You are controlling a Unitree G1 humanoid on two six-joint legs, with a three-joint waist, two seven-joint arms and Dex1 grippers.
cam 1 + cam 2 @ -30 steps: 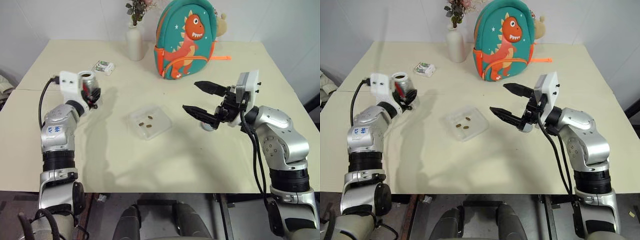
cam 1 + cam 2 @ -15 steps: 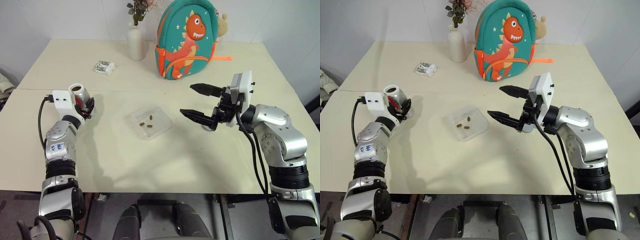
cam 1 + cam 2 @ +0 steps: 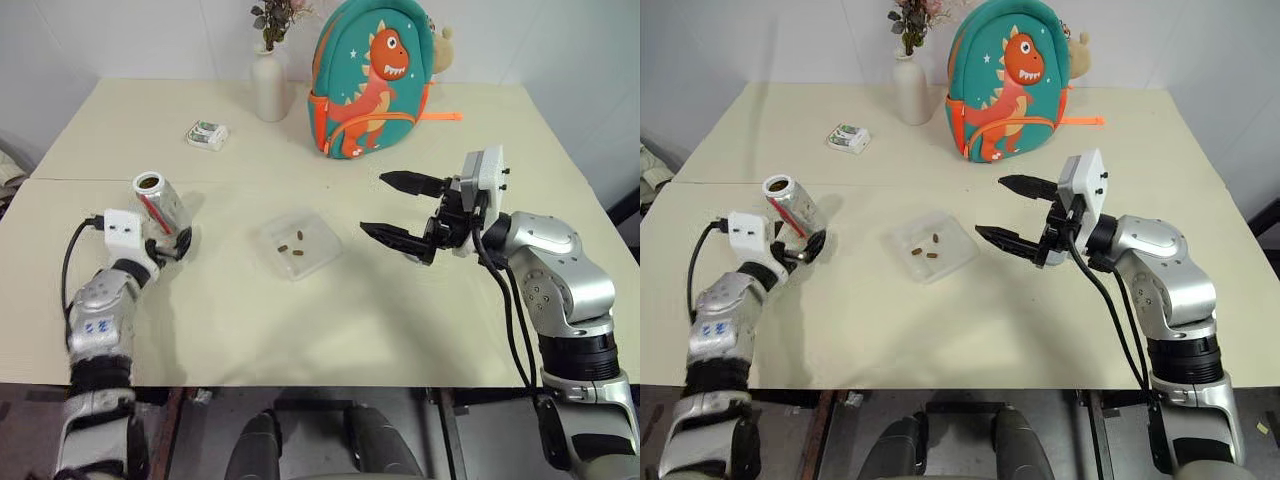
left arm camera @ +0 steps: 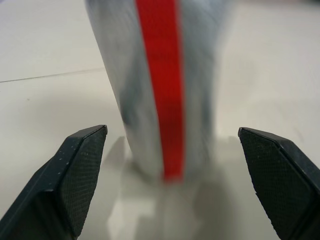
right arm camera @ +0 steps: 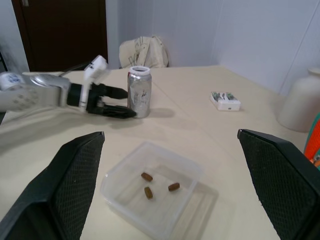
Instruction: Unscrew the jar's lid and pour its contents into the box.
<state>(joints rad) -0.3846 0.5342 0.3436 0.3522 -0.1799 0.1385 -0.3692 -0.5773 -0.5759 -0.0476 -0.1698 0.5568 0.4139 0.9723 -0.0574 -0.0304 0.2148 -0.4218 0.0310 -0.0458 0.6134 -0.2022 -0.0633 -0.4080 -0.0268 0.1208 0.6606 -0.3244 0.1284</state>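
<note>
The silvery jar (image 3: pixel 160 205) with a red stripe stands on the table at the left, its top open. My left gripper (image 3: pixel 172 242) is open just in front of it. In the left wrist view the jar (image 4: pixel 165 85) rises between the two fingertips with a gap on each side. The clear box (image 3: pixel 297 243) lies mid-table with three brown pellets, the contents (image 5: pixel 159 187), in it. My right gripper (image 3: pixel 375 203) hovers open to the right of the box, pointing left, with nothing between its fingers. The lid is hidden.
A white vase (image 3: pixel 269 85) and a teal dinosaur backpack (image 3: pixel 375 80) stand at the back of the table. A small white-and-green packet (image 3: pixel 206 134) lies behind the jar. A seam crosses the tabletop (image 3: pixel 420 330) on the left.
My left gripper brought the jar down onto the table, opened and let go of it, then drew back a little. The right arm has kept still.
</note>
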